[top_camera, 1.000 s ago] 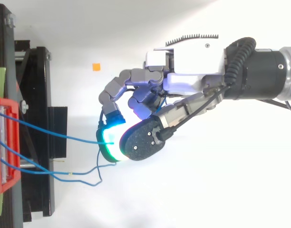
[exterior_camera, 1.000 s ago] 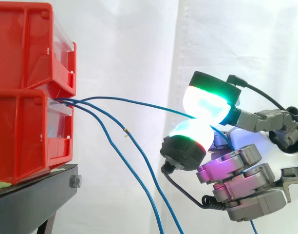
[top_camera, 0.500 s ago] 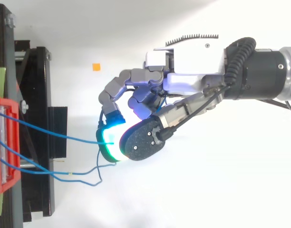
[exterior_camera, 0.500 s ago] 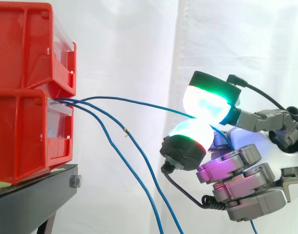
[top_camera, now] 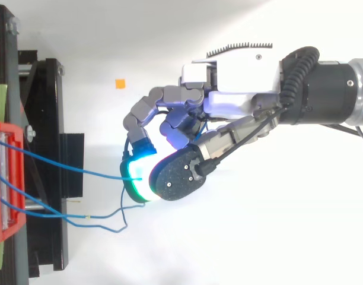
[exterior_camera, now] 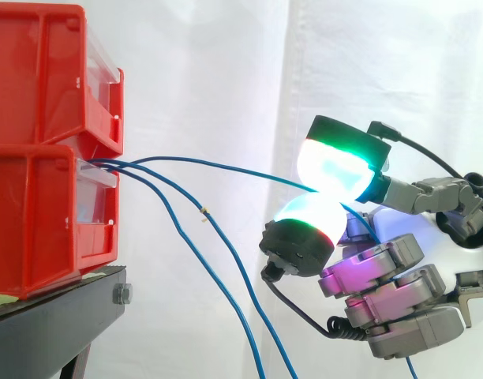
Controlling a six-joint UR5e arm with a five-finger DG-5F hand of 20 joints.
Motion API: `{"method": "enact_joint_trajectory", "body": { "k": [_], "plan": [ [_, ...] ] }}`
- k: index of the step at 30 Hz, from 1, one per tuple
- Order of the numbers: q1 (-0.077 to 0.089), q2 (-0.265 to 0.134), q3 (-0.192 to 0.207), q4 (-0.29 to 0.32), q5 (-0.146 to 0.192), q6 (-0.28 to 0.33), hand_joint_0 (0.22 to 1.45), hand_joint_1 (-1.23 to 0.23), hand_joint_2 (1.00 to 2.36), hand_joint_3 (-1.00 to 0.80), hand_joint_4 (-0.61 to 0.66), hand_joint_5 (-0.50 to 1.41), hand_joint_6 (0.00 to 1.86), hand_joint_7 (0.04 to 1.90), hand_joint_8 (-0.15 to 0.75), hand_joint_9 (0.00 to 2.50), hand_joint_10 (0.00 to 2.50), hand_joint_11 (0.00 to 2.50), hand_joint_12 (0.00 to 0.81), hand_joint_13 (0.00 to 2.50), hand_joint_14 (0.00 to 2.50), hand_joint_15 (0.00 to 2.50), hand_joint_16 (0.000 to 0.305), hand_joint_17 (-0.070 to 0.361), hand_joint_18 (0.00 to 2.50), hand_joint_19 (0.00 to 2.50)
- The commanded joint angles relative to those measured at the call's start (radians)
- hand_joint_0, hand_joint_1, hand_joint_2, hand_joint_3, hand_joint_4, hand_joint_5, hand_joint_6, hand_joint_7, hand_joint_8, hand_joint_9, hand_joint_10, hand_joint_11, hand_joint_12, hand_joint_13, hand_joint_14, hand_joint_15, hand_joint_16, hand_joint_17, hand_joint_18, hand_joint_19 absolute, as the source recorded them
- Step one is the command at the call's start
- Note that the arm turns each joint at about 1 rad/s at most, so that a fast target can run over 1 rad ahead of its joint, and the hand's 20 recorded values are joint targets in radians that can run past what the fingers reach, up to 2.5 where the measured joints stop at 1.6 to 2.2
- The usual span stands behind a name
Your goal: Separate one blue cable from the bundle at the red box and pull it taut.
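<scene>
Three blue cables come out of the lower red box at the left. The top blue cable runs in a shallow arc to my hand, which is shut on it: two glowing green-white fingertips pinch it between them. From above, the pinched cable crosses from the red box to the hand. The two other blue cables hang slack down toward the bottom edge, apart from the pinched one.
A second red box is stacked on the lower one, both on a black stand. A white curtain hangs behind. A small orange mark lies on the white floor in the top view.
</scene>
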Motion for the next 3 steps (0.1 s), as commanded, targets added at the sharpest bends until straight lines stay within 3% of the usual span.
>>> {"method": "enact_joint_trajectory", "body": {
  "k": [1,3],
  "plan": [
    [0.0,0.0,0.0,0.001,0.0,0.0,0.81,-0.84,1.01,-0.3,-0.25,-0.18,0.94,1.35,0.252,0.75,2.35,1.35,0.322,0.94,2.5,1.38,0.028,0.064,1.29,1.86],
    [0.0,0.0,0.0,0.001,0.0,0.0,0.81,-0.84,1.01,-0.31,-0.25,-0.18,0.94,1.35,0.251,0.75,2.34,1.37,0.322,0.94,2.5,1.39,0.028,0.064,1.29,1.86]
  ]
}}
